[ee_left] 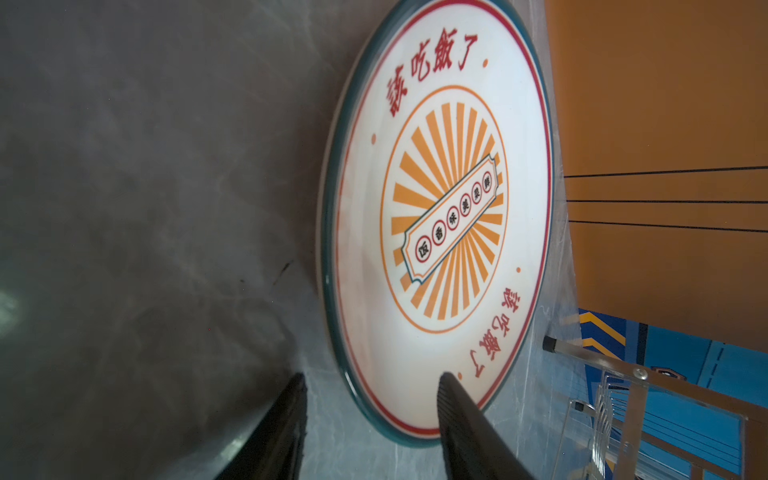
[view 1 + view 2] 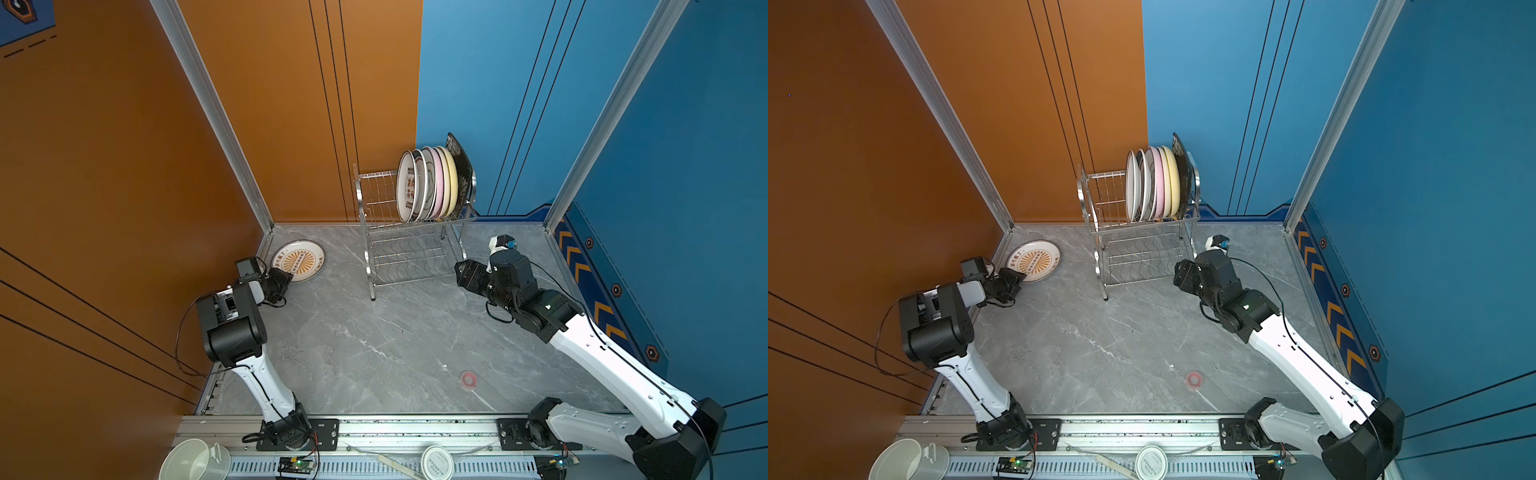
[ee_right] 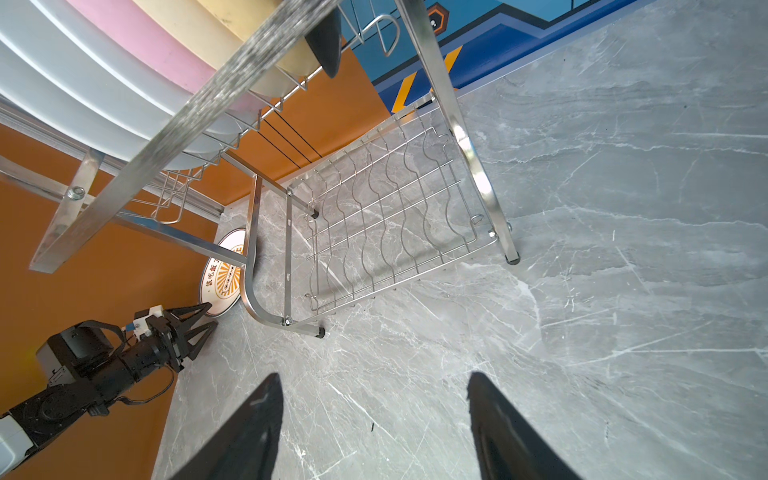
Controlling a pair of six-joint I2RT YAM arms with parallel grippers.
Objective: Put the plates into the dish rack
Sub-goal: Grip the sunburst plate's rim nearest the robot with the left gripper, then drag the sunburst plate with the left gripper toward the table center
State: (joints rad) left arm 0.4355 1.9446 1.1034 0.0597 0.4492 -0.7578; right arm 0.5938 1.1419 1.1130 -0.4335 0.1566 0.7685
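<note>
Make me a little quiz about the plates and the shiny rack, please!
1. True or false: the sunburst plate lies on the table, outside the dish rack.
2. Which tier holds the standing plates? A: upper. B: lower.
3. Fill in: the square plate at the row's right end in both top views is ____.

Key: 1 true; 2 A; 3 black.

The grey marble table [image 2: 353, 340] carries the dish rack [image 2: 411, 257]. A printed plate [image 2: 298, 261] lies flat left of the rack, and a red ring [image 2: 468, 378] lies well in front of it.
</note>
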